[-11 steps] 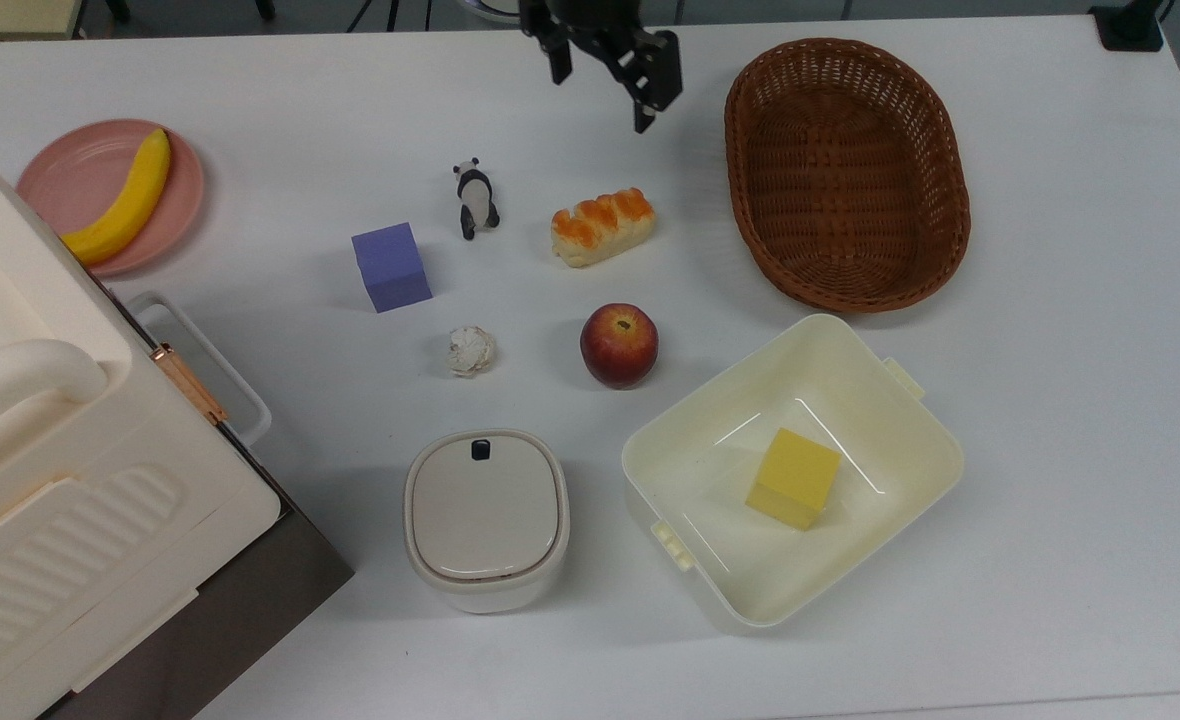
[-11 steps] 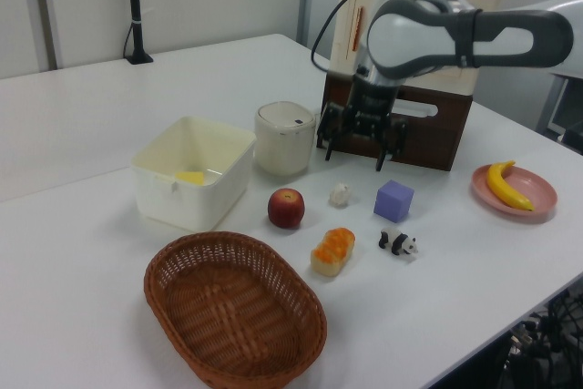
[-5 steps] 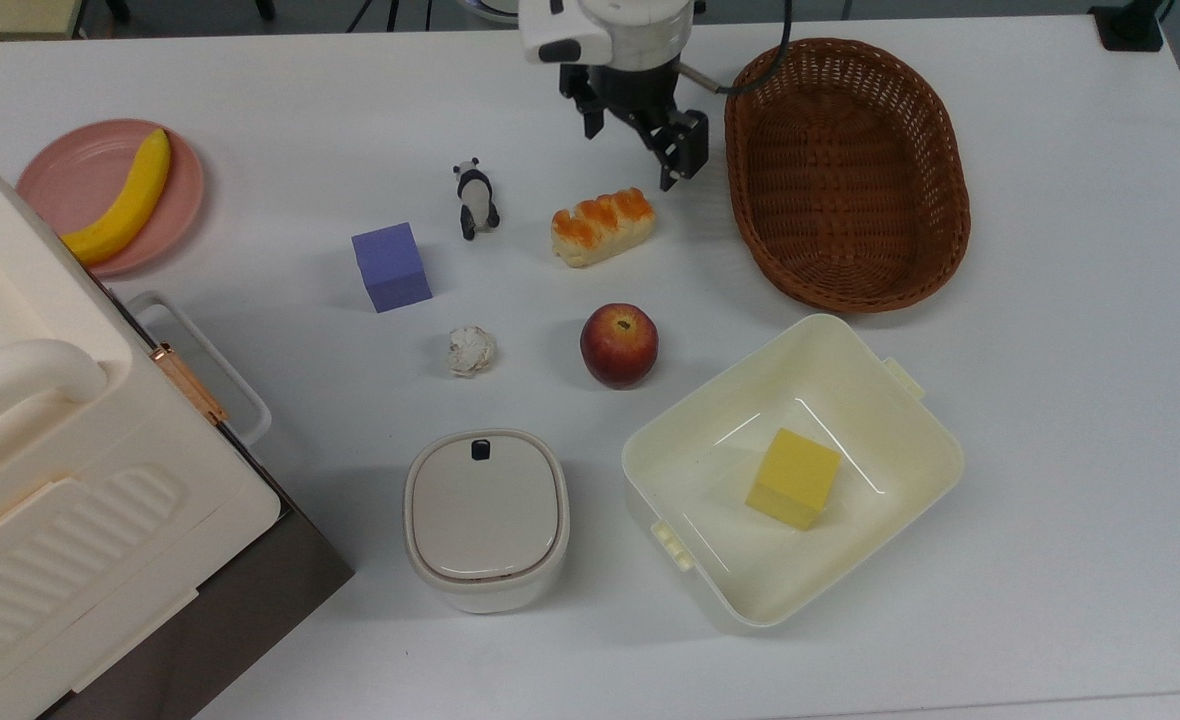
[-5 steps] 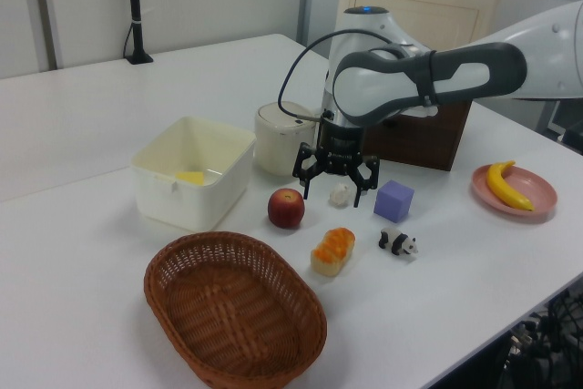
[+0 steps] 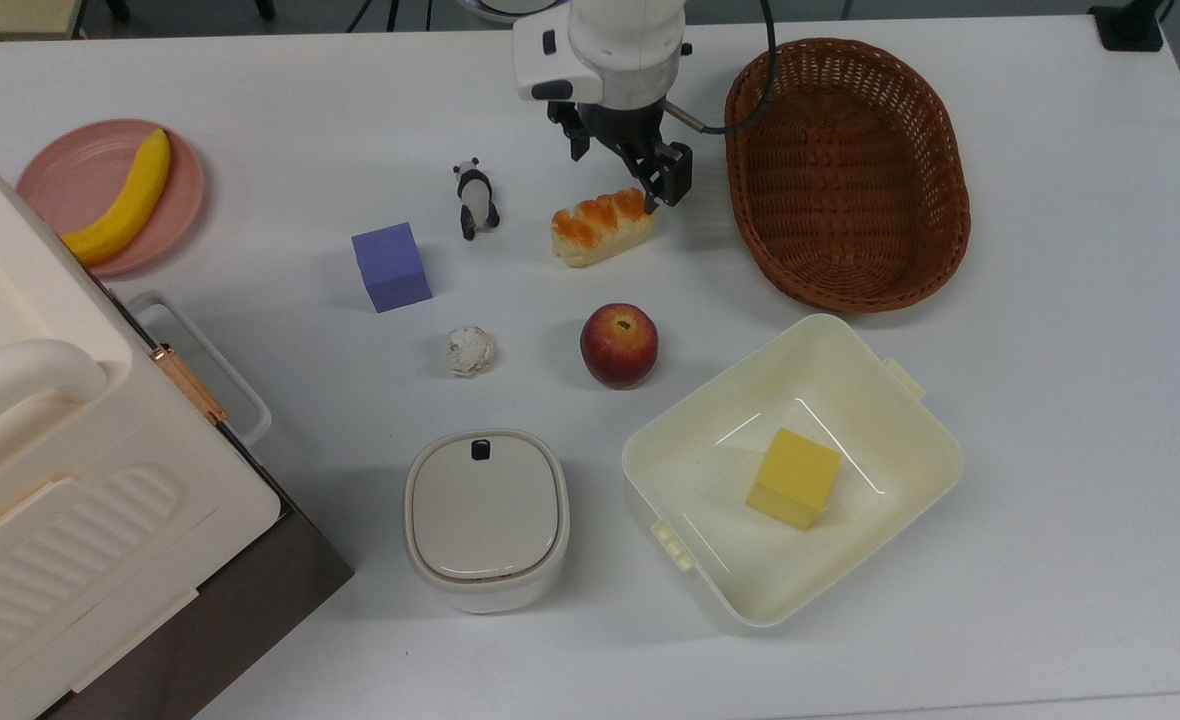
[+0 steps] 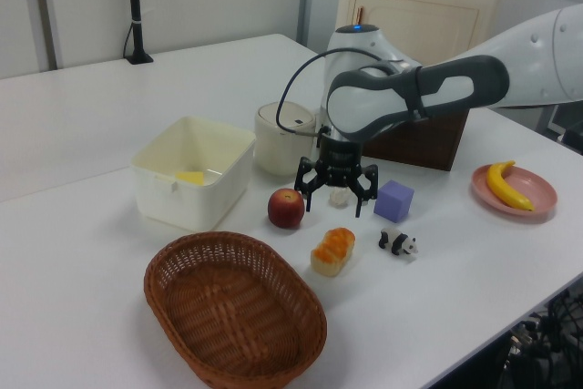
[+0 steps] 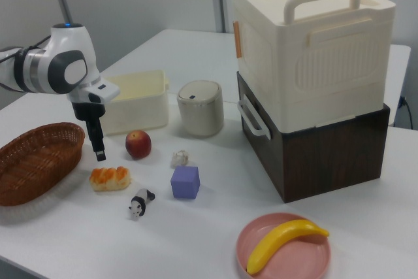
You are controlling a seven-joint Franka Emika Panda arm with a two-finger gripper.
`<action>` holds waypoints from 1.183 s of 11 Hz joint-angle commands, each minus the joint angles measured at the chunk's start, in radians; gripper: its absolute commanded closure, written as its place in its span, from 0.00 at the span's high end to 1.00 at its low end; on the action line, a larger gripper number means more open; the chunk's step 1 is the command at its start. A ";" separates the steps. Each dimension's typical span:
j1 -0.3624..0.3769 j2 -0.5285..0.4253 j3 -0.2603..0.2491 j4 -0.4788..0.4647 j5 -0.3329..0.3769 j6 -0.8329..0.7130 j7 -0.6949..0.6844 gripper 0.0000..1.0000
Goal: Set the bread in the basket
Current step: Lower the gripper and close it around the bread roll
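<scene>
Since half a second ago my gripper [image 5: 618,165] has slid down the top view from near the upper edge and now hangs over the top-right end of the small oblong pull-apart bread [image 5: 602,226] with its glossy orange-brown top; in the left view it has dropped lower over the table. Its fingers are spread wide and hold nothing. I judge this to be the approach step, with the descent and the grasp both yet to come.

That bread lies on the white table [image 5: 1070,420] at upper centre of the top view, untouched, well apart from the dark reddish-brown oval woven wicker basket [image 5: 935,120] at upper right, which has nothing in it.

Counting what I see in the top view:
- one bread and one basket
- one red apple [image 5: 618,344] below the bread
- one small black-and-white panda figure [image 5: 474,197] to its left
- one purple cube [image 5: 391,266]
- one crumpled white paper ball [image 5: 471,350]
- one cream square plastic tub [image 5: 880,400] with one yellow block [image 5: 793,477] inside
- one round-cornered cream lidded container [image 5: 486,518]
- one pink plate [image 5: 70,170] bearing one yellow banana [image 5: 122,206] at upper left
- one large cream storage box with handles [image 5: 40,480] at lower left
</scene>
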 commanded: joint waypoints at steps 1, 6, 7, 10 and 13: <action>0.071 0.054 -0.036 -0.017 -0.020 0.051 0.021 1.00; 0.122 0.083 -0.120 -0.019 -0.047 0.051 0.020 1.00; 0.123 0.083 -0.127 -0.022 -0.060 0.047 0.020 1.00; 0.123 0.087 -0.130 -0.060 -0.097 0.048 0.018 1.00; 0.128 0.095 -0.130 -0.072 -0.103 0.050 0.017 1.00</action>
